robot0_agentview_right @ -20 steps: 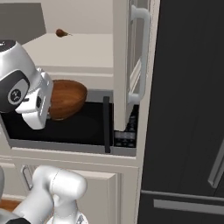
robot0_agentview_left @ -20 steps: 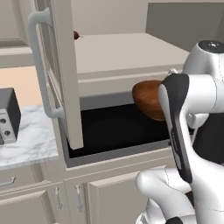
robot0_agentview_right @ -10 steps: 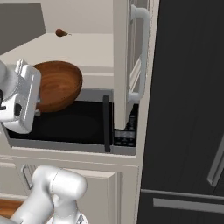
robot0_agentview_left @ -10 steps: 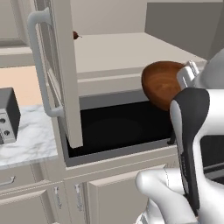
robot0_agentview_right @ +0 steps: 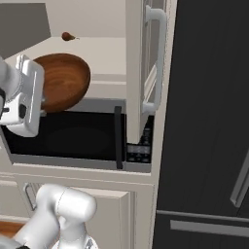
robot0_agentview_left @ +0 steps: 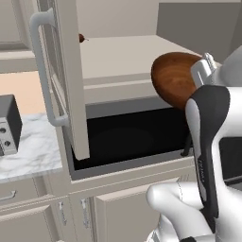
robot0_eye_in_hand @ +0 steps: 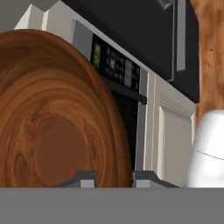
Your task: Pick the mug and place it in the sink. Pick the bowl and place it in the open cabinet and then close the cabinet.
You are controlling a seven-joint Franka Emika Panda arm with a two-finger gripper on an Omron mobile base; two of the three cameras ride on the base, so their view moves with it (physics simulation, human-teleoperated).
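Beige kitchen wall of cupboards, a tall dark fridge (robot0_agentview_right: 209, 121) to the right of the microwave (robot0_agentview_left: 132, 137). We take the black built-in microwave as our landmark.

Directly above the microwave: the cabinet (robot0_agentview_left: 123, 61), both panelled doors swung wide, its pale shelf bare but for a small brown-orange round object (robot0_agentview_right: 67, 36) far back at the left. Left door (robot0_agentview_left: 66, 75) hangs down in front of the microwave's left edge, long curved bar handle (robot0_agentview_left: 43, 71) facing out. Right door (robot0_agentview_right: 138, 68) hangs over the microwave's control panel (robot0_agentview_right: 139, 151).

Left of the microwave, lower: white marble counter (robot0_agentview_left: 33, 151) with a dark toaster-like box (robot0_agentview_left: 8, 125) on it. Below the microwave, beige lower cabinets (robot0_agentview_left: 118, 208).

The bowl (robot0_agentview_left: 176, 78), dark reddish-brown wood, is in the air at the front lip of the cabinet shelf, just above the microwave's top right corner in the left base view. It is tipped on edge, hollow facing the arm; it overlaps the shelf front, though we cannot tell whether it touches.

The gripper (robot0_eye_in_hand: 113, 177) shows in the hand view with the bowl's rim running down between its two fingertips (robot0_eye_in_hand: 83, 178); they look clamped on that rim, one each side, though the contact itself sits at the frame edge. The white hand block (robot0_agentview_right: 24, 95) sits against the bowl's left side in the right base view.
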